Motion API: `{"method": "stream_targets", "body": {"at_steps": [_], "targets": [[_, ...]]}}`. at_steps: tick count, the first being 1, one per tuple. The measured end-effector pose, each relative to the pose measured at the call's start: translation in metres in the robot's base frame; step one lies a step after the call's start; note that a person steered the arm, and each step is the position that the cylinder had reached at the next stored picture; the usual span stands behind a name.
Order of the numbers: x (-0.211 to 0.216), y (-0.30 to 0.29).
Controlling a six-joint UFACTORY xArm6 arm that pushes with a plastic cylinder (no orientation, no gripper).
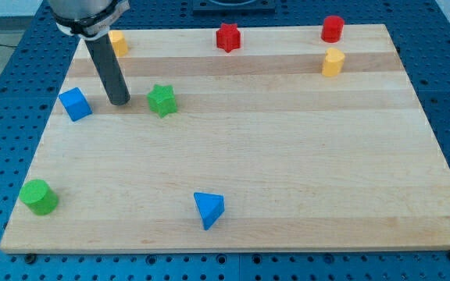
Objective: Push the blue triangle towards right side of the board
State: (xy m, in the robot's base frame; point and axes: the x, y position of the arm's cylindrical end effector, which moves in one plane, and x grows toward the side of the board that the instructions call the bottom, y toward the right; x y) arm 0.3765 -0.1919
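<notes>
The blue triangle (208, 209) lies near the view's bottom edge of the wooden board (287, 156), a little left of the middle. My tip (119, 102) rests on the board at the upper left, between the blue cube (75, 104) on its left and the green star (162, 100) on its right. The tip is far from the blue triangle, up and to the left of it, touching no block.
A green cylinder (38, 196) sits at the lower left. A yellow block (117, 42) is partly hidden behind the rod at the top left. A red star (227, 37) is at the top middle. A red cylinder (332, 28) and a yellow block (333, 62) are at the top right.
</notes>
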Motion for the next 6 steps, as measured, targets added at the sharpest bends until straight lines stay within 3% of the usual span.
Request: {"method": "stream_targets", "body": {"at_steps": [2, 3, 4, 5, 6], "targets": [[-0.003, 0.001], [0.026, 0.048], [0.108, 0.107], [0.185, 0.101], [0.208, 0.107]]}}
